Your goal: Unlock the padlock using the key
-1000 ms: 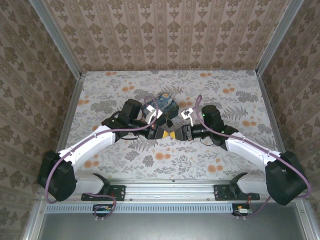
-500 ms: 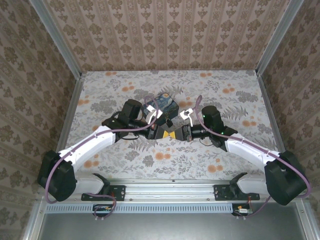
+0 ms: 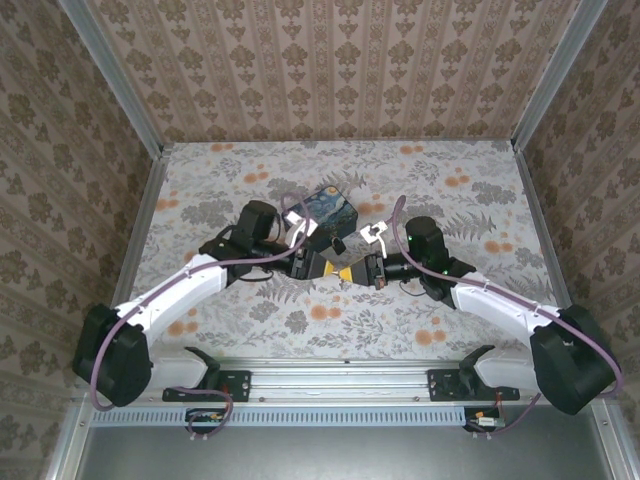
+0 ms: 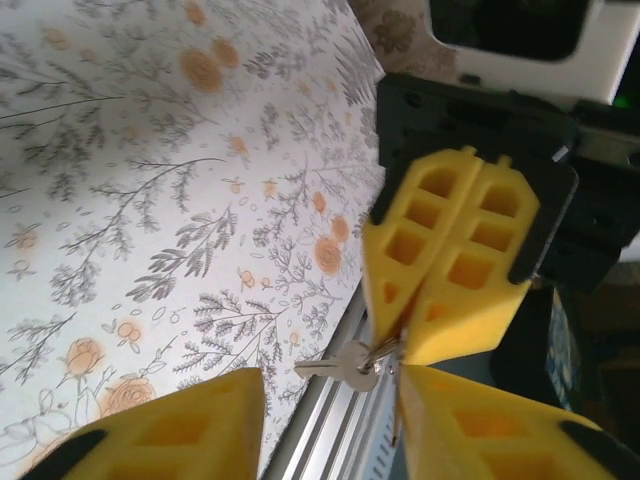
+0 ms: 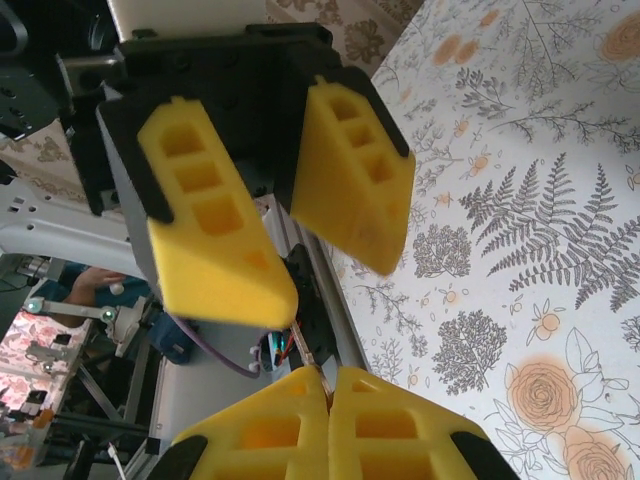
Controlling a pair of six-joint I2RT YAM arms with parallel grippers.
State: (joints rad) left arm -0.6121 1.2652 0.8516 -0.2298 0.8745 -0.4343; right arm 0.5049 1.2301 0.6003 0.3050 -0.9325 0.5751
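Black padlock (image 3: 330, 207) overhead, key (image 4: 340, 366) (pinched) wrist-side

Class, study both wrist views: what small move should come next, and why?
Probably draw the left gripper back from the key. Its jaws stand open on either side of the key, which hangs pinched in the shut right gripper, so a handover looks done.

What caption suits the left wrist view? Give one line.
Right gripper, shut on the key, facing the open left gripper.

The box (image 3: 331, 206), a dark blue block with a pale swirl print, is seen lying cornerwise just beyond the right gripper (image 3: 352, 272). The key (image 4: 340, 366), small and silvery on a ring, is pinched at that gripper's closed fingertips.
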